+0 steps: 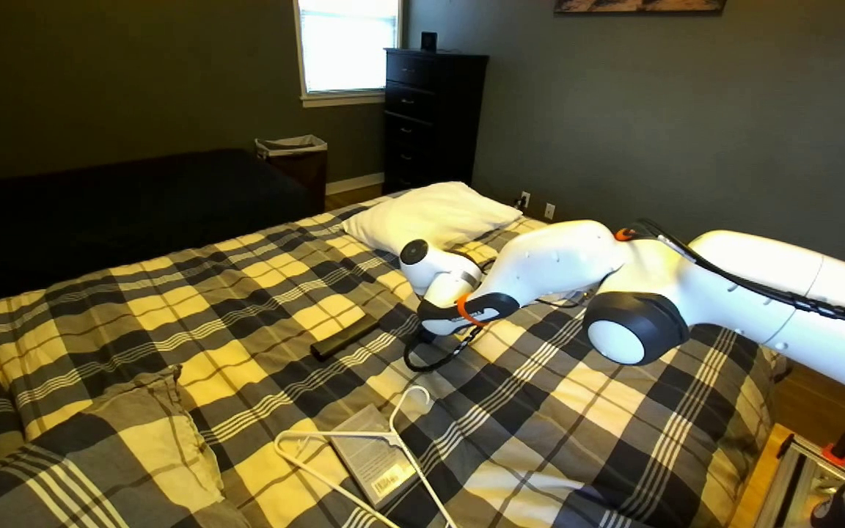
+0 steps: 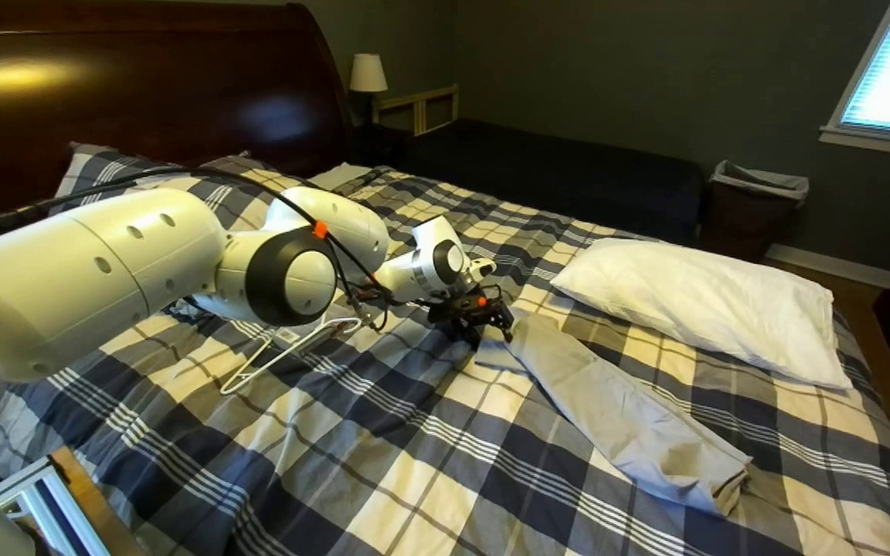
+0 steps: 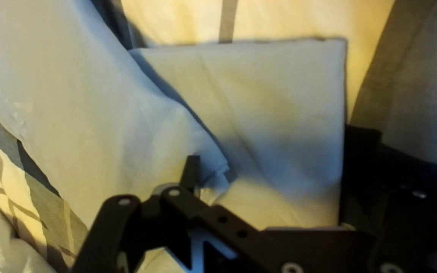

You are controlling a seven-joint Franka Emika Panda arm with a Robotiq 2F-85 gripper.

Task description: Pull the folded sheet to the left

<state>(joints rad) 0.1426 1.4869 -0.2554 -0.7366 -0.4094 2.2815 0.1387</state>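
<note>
Pillow [image 1: 430, 216], white and puffy, rests on the plaid bedspread [image 1: 239, 348] in an exterior view; the white robot arm [image 1: 562, 257] reaches across in front of it, its end hidden. A black bar [image 1: 344, 337] lies on the near side of the pillow; farther from the pillow, a white hanger [image 1: 396, 440] lies over a flat grey package [image 1: 371, 458] with a barcode label. Beyond the pillow stands a dark dresser [image 1: 433, 117]. In an exterior view, the folded sheet [image 2: 623, 409], plain grey-tan, runs along the pillow's long side, near it but apart; the gripper [image 2: 489, 333] is down at the sheet's end, out past the pillow's narrow end. A lined hamper [image 2: 746, 220] stands beyond the pillow. In the wrist view, the folded sheet lies between the pillow, part of which shows, and a flat grey cloth [image 3: 271, 94], which it partly overlaps; whether the two join cannot be told. The jaws stand released and wide apart, one fingertip [image 3: 192, 168] over the sheet's end, the other, farther from the pillow, beside the outer edge of the flat grey cloth; whether either presses down cannot be judged.
</note>
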